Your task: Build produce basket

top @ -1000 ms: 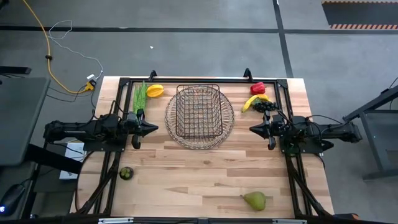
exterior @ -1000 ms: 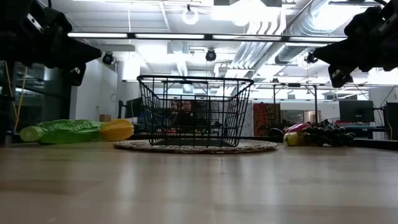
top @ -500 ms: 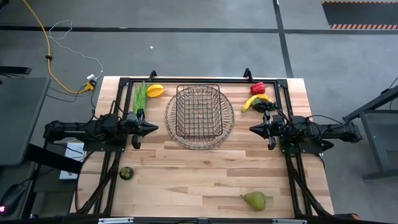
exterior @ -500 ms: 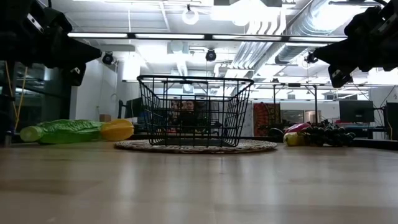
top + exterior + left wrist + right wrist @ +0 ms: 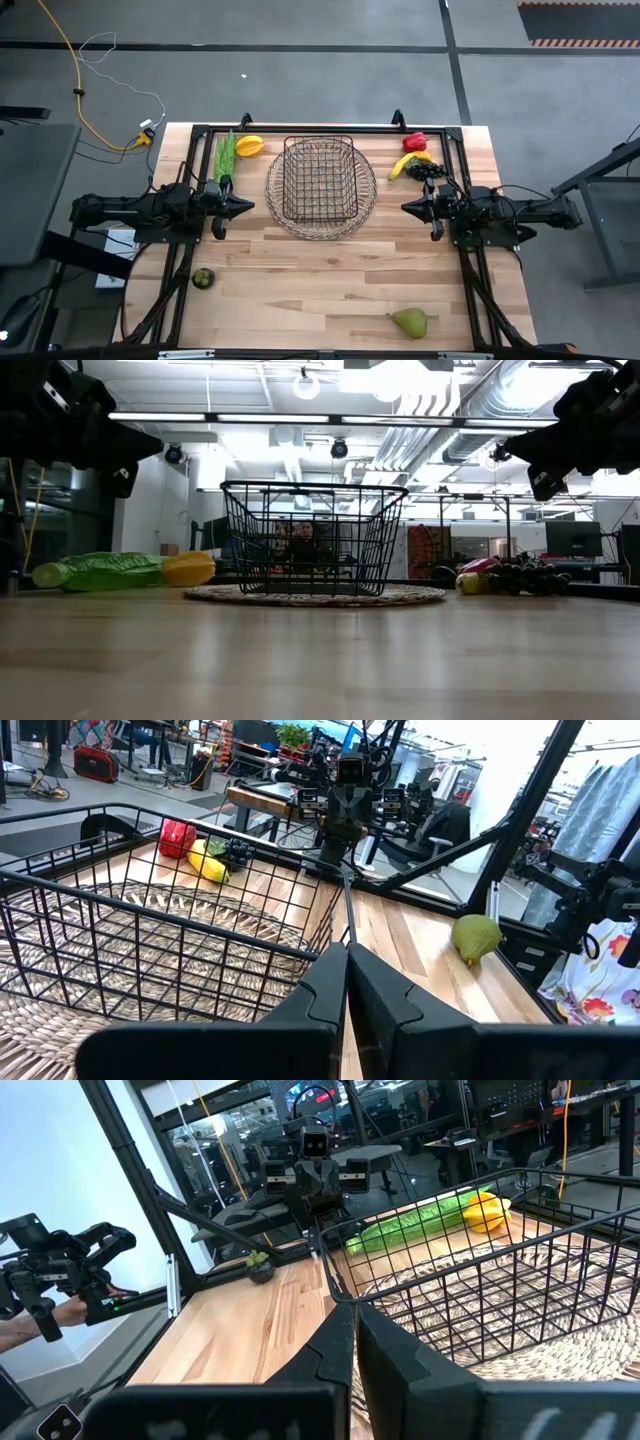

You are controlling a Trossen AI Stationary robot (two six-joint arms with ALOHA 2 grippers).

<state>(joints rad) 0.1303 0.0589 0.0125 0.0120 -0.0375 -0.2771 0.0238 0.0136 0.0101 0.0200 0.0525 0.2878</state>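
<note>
The dark wire basket (image 5: 319,181) stands on a round woven mat (image 5: 321,228) at the table's far middle. The green leafy bunch (image 5: 224,158) and yellow-orange star fruit (image 5: 249,146) lie at far left. The red pepper (image 5: 414,142), banana (image 5: 404,165) and grapes (image 5: 426,171) lie at far right. The small dark green fruit (image 5: 203,278) lies near left, the pear (image 5: 410,322) near right. My left gripper (image 5: 248,206) is shut and empty, left of the basket. My right gripper (image 5: 405,208) is shut and empty, right of it.
A black frame (image 5: 330,128) runs along the table's far edge and down both sides. Bare wood lies between the basket and the near edge. A yellow cable (image 5: 80,90) lies on the floor beyond the table's far left corner.
</note>
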